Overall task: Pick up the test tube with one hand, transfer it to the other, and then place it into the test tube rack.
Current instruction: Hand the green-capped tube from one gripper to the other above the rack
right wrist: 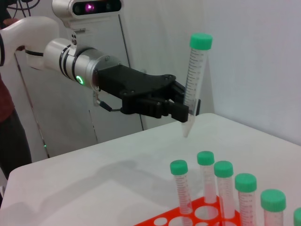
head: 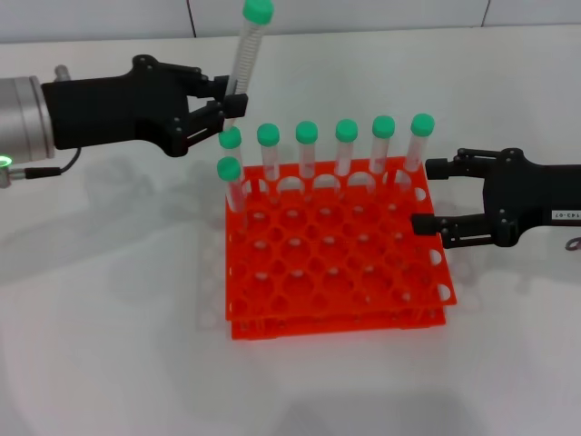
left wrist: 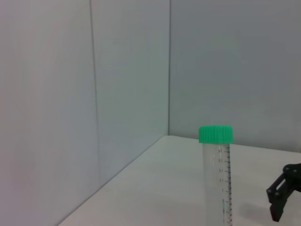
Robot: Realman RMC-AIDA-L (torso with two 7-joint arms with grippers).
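My left gripper (head: 231,107), the unlabelled black one on a silver wrist with a green light, is shut on the lower part of the test tube (head: 247,59). It holds the tube nearly upright in the air above the back left corner of the orange-red test tube rack (head: 338,323). The tube's green cap is on top and its pointed tip hangs free. The left wrist view shows the tube (left wrist: 217,174), and the right wrist view shows the tube (right wrist: 194,80) and the left gripper (right wrist: 188,107). My right gripper (head: 427,195), with the white label, is open beside the rack's right edge.
Several identical green-capped tubes (head: 345,145) stand in the rack's back row and back left corner; they also show in the right wrist view (right wrist: 225,186). The rack's other holes are vacant. White tabletop lies around the rack, with a wall behind.
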